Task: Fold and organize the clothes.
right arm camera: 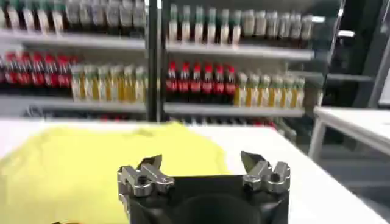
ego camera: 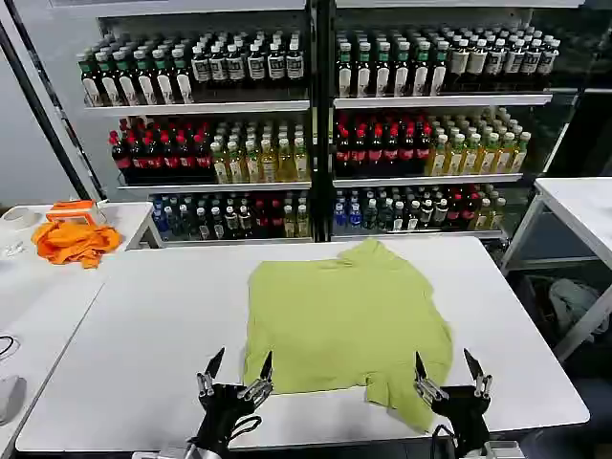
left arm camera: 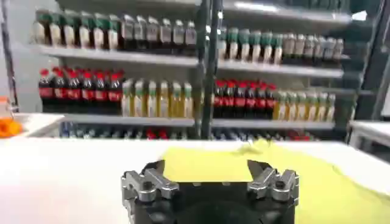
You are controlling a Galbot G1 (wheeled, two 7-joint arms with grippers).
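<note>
The clothes are one lime yellow-green T-shirt (ego camera: 344, 320) lying roughly flat on the white table (ego camera: 143, 325), its near right corner rumpled and folded over. It shows as a yellow sheet ahead in the left wrist view (left arm camera: 244, 167) and the right wrist view (right arm camera: 91, 164). My left gripper (ego camera: 236, 368) hovers open at the shirt's near left corner, nothing between its fingers. My right gripper (ego camera: 448, 368) is open too, above the near right corner and the table edge. Both sets of jaws stand wide apart in the wrist views (left arm camera: 207, 173) (right arm camera: 201, 165).
A bright orange cloth (ego camera: 75, 239) lies on the side table at the far left. Shelves of bottles (ego camera: 316, 134) stand behind the table. Another white table (ego camera: 579, 206) is at the right, with a gap between. Bare tabletop lies left of the shirt.
</note>
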